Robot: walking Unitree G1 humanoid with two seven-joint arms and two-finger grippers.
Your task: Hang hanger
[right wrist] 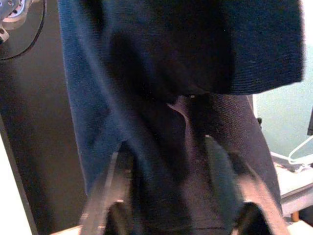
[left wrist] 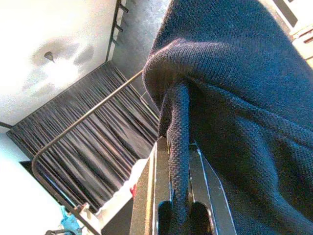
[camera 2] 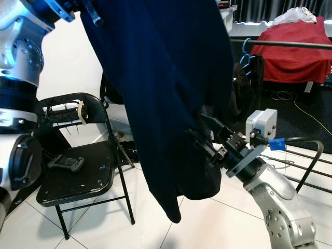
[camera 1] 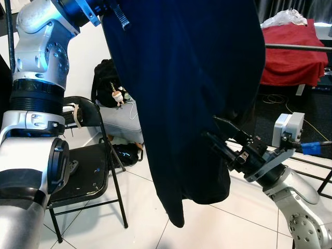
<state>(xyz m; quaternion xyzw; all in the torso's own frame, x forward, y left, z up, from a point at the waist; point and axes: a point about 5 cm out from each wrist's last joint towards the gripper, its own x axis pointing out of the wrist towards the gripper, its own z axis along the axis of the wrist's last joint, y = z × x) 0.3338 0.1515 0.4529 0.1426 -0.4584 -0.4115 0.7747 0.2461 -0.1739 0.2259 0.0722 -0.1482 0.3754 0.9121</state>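
A dark navy knitted garment (camera 1: 181, 93) hangs down the middle of the view from my raised left gripper (camera 1: 118, 14). In the left wrist view that gripper (left wrist: 178, 196) is shut on a thick fold of the knit. Any hanger inside the garment is hidden by the cloth. My right gripper (camera 1: 220, 137) reaches in from the lower right at the garment's lower part. Its fingers (right wrist: 115, 196) stand apart with loose cloth between them, not pinched. A metal clothes rail (camera 2: 290, 43) runs across the back right, with a blue hanger (camera 2: 245, 54) hooked on it.
A black folding chair (camera 2: 78, 181) stands at the left with a game controller (camera 2: 66, 164) on its seat. A black bag (camera 1: 106, 78) and grey cushioned seat lie behind it. A red-covered table (camera 1: 295, 52) stands at the back right. Black rack bars (camera 2: 311, 155) run beside my right arm.
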